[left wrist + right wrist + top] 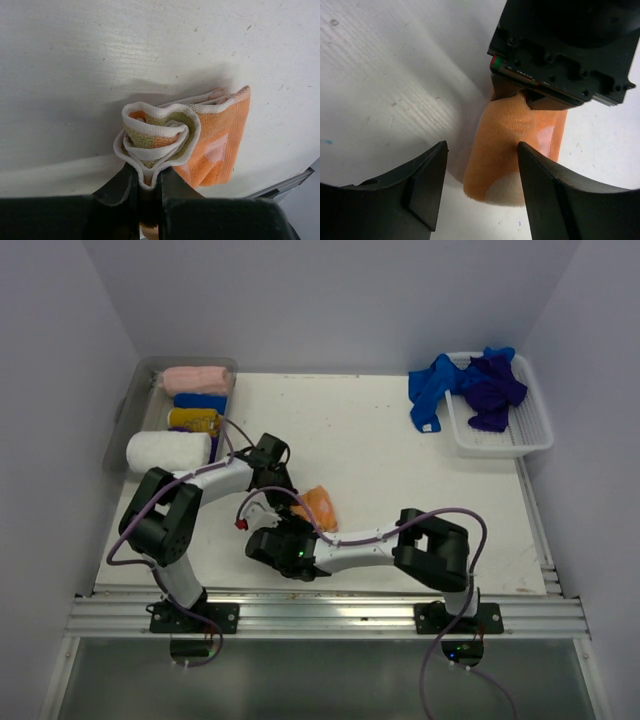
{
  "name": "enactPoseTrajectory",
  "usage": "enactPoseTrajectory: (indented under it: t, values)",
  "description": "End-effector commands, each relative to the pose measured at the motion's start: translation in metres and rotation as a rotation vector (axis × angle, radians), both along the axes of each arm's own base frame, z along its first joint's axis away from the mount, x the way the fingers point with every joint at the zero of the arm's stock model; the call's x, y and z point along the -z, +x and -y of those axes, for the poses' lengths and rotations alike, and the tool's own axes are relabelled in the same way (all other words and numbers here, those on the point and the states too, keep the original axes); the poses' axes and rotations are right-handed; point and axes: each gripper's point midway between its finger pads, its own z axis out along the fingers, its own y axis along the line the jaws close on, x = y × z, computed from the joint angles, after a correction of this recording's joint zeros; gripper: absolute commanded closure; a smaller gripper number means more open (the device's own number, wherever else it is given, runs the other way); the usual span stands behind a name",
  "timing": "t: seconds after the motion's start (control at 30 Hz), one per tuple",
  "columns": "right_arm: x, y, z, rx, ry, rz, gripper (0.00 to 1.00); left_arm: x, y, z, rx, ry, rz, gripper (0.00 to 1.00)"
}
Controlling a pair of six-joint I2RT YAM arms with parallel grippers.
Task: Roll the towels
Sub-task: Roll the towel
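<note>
Overhead view, left to right.

- Clear bin [125,420] at the counter's [370,440] 10 o'clock corner. Five rolled towels inside, stacked from 12 toward 6: pink roll [195,378], blue roll [200,400], yellow roll, purple roll, white roll [168,451], each touching the next.
- Left arm reaches toward 3 o'clock across the near half of the counter. Left end effector [148,182] is pressed nearly together, pinching the bottom fold of the orange towel [220,140]. Its wrist view shows the towel rolled, white-edged layers coiled in a loose heart-shaped spiral at the open end, body of the roll lying on the counter.
- The orange towel sits just at 7 o'clock of the counter's centre, well away from the near edge, between the two end effectors.
- Right arm reaches toward 9 o'clock from its base. Right end effector [482,170] is spread wide, fingers either side of the near end of the roll. Cannot tell whether the fingers touch the cloth. Opposite it, at 12 o'clock in that view, the left end effector grips the roll's far end.
- White basket [530,435] at the 2 o'clock corner, well apart from the arms. Blue towel [432,388] hangs crumpled over its left rim onto the counter; purple towel [495,390] is bunched inside, touching the blue one.
</note>
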Motion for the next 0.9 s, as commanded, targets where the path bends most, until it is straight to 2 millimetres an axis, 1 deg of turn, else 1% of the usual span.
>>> enactPoseTrajectory:
  t: [0.0, 0.03, 0.07, 0.1, 0.17, 0.3, 0.4, 0.47, 0.53, 0.57, 0.63, 0.67, 0.7, 0.73, 0.77, 0.8, 0.83, 0.87]
  values:
    - [-0.011, 0.018, 0.002, 0.125, -0.046, 0.170, 0.38, 0.025, -0.031, -0.021, -0.008, 0.106, -0.142, 1.00]
    - [0.002, 0.019, 0.010, 0.150, -0.104, 0.181, 0.38, 0.025, -0.031, -0.021, -0.009, 0.106, -0.142, 1.00]
    - [0.004, 0.020, 0.010, 0.166, -0.112, 0.190, 0.38, 0.024, -0.031, -0.020, -0.011, 0.102, -0.137, 1.00]
    - [0.001, 0.023, 0.014, 0.202, -0.113, 0.224, 0.38, 0.024, -0.031, -0.021, -0.012, 0.101, -0.138, 1.00]
    - [0.007, 0.024, 0.019, 0.224, -0.137, 0.241, 0.38, 0.025, -0.031, -0.020, -0.008, 0.099, -0.140, 1.00]
    - [0.001, 0.026, 0.026, 0.269, -0.119, 0.279, 0.38, 0.026, -0.033, -0.020, -0.003, 0.097, -0.146, 1.00]
    - [-0.003, 0.026, 0.026, 0.276, -0.109, 0.287, 0.37, 0.027, -0.033, -0.019, 0.000, 0.093, -0.147, 1.00]
    - [0.000, 0.027, 0.025, 0.271, -0.115, 0.280, 0.37, 0.026, -0.033, -0.018, 0.001, 0.089, -0.146, 1.00]
    - [0.008, 0.030, 0.026, 0.280, -0.128, 0.267, 0.37, 0.026, -0.033, -0.018, 0.001, 0.089, -0.146, 1.00]
    - [0.010, 0.031, 0.027, 0.284, -0.127, 0.257, 0.39, 0.023, -0.032, -0.019, -0.001, 0.087, -0.139, 1.00]
    - [0.017, 0.034, 0.031, 0.300, -0.115, 0.233, 0.44, 0.022, -0.032, -0.018, 0.000, 0.084, -0.133, 1.00]
    - [0.019, 0.035, 0.032, 0.306, -0.101, 0.216, 0.53, 0.020, -0.031, -0.018, 0.002, 0.082, -0.125, 1.00]
    - [0.021, 0.037, 0.036, 0.316, -0.099, 0.205, 0.59, 0.018, -0.030, -0.018, 0.001, 0.078, -0.117, 1.00]
    - [0.018, 0.037, 0.036, 0.321, -0.081, 0.196, 0.64, 0.017, -0.029, -0.017, 0.003, 0.073, -0.109, 1.00]
    - [0.020, 0.037, 0.035, 0.323, -0.057, 0.171, 0.75, 0.013, -0.027, -0.016, 0.004, 0.061, -0.094, 1.00]
    - [0.020, 0.038, 0.037, 0.328, -0.040, 0.159, 0.80, 0.011, -0.029, -0.015, 0.003, 0.051, -0.091, 0.98]
    - [0.012, 0.038, 0.036, 0.331, -0.003, 0.149, 0.85, 0.009, -0.026, -0.013, 0.002, 0.041, -0.078, 0.94]
    - [0.018, 0.034, 0.037, 0.321, 0.019, 0.103, 0.88, 0.005, -0.025, -0.012, -0.001, 0.029, -0.067, 0.89]
